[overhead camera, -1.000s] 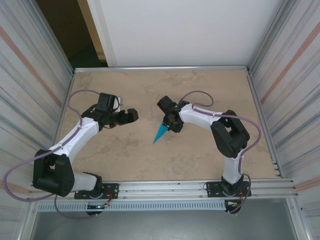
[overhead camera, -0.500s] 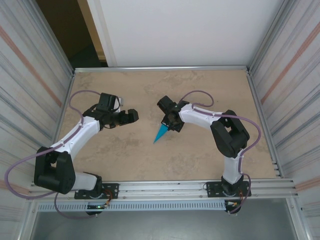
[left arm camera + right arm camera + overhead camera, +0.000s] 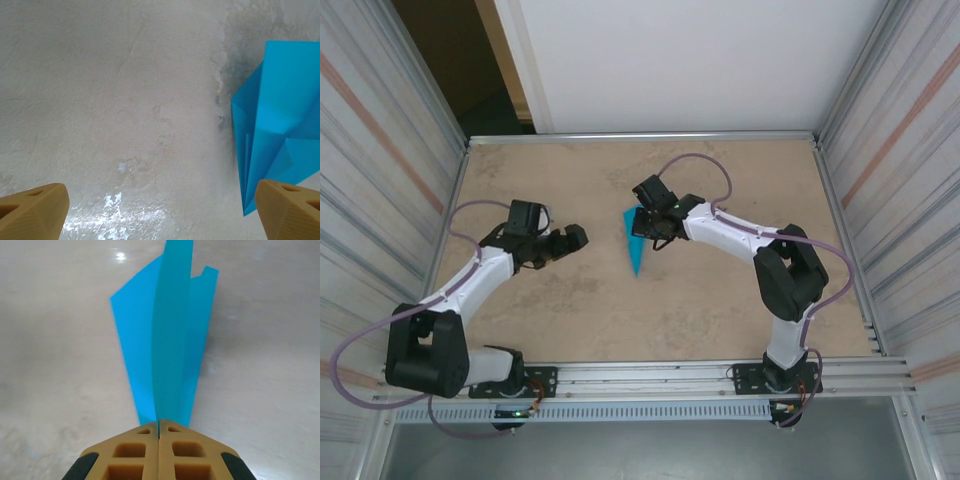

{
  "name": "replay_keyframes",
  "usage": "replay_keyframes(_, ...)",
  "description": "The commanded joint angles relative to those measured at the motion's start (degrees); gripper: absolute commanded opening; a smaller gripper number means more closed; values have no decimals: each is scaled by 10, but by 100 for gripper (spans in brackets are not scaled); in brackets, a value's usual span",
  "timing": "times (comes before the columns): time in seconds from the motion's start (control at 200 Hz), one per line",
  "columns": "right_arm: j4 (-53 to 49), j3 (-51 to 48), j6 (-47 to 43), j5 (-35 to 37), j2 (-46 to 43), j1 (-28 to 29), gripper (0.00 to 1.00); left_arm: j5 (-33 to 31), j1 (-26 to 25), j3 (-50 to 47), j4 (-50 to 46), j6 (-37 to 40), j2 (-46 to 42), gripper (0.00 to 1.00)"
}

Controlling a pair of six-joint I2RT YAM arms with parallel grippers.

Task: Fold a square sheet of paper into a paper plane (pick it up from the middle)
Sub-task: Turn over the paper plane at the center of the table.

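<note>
Teal paper plane [image 3: 636, 250] looks fully folded: your right fingers [image 3: 135, 452] pinch it shut, left fingers [image 3: 35, 210] gape empty, and more handling remains.

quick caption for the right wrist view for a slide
Right gripper shut on the paper plane, its teal layers fanning away over the pale table.

Your surroundings, listed outward from the mottled beige stone-look tabletop [image 3: 570, 300]:
- silver aluminium rail [image 3: 640, 136] along its far edge
- plain white wall panel [image 3: 700, 60] behind that rail
- dark open doorway [image 3: 450, 60] beyond its far-left corner
- pale striped curtain-like sheets flanking both sides
- soft white glare patch [image 3: 115, 220] on its surface
</note>
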Motion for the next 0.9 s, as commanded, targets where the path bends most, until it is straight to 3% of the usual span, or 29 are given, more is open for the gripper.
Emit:
replay_keyframes(0.0, 66, 13, -78, -99, -18, 1, 0, -7, 16, -27, 25, -41, -34, 96)
replay_keyframes(0.115, 134, -17, -55, -201, -10, -11, 0, -4, 23, -36, 27, -65, -55, 96)
replay_keyframes(0.371, 270, -120, 11, -296, 4, -52, 0, 32, 21, -44, 65, -84, -80, 96)
replay_keyframes(0.676, 312, -204, 9, -311, 19, -90, 0, 81, -23, -29, 86, -72, -3, 91)
replay_keyframes(0.892, 325, -236, 8, -311, 24, -110, 0, 114, -67, -7, 112, -73, 81, 76)
